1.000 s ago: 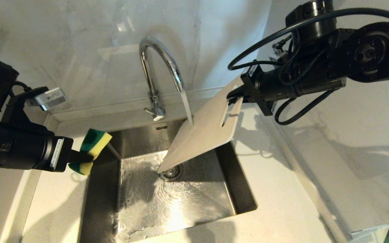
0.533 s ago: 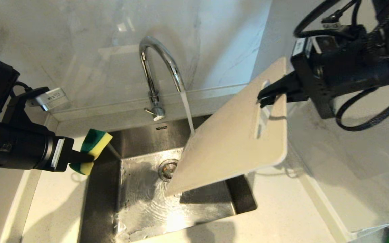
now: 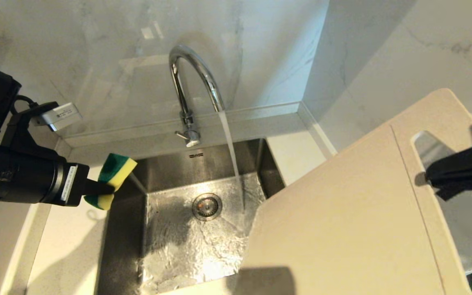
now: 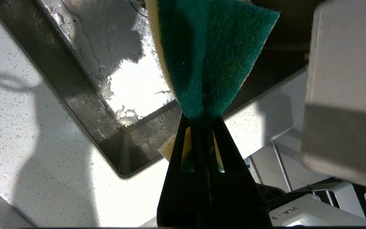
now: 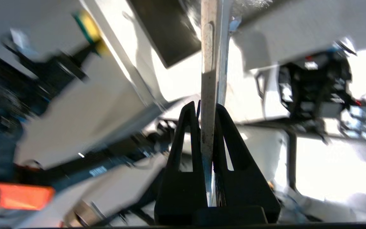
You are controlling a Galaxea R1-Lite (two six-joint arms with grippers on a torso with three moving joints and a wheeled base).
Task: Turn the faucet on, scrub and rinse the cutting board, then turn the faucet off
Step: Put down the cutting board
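Jaws: R gripper (image 5: 206, 111) clenched on cutting board (image 3: 342, 229) at slot end; L gripper (image 3: 104, 189) pinching sponge (image 3: 113, 180) beside sink (image 3: 121, 246). Board swung up, out of stream since prev. frames; faucet (image 3: 191, 78) running. Rinse likely done; shut-off remains.

You are looking at a kitchen sink corner. A stainless steel sink (image 3: 203, 241) sits sunk in a pale speckled countertop (image 3: 64, 254), with a chrome gooseneck faucet (image 3: 191, 78) running water at the far edge. Marble-look wall panels (image 3: 96, 49) meet in a corner at far right. A green-and-yellow sponge (image 3: 115, 174) and a cream cutting board (image 3: 342, 221) fit dishwashing.
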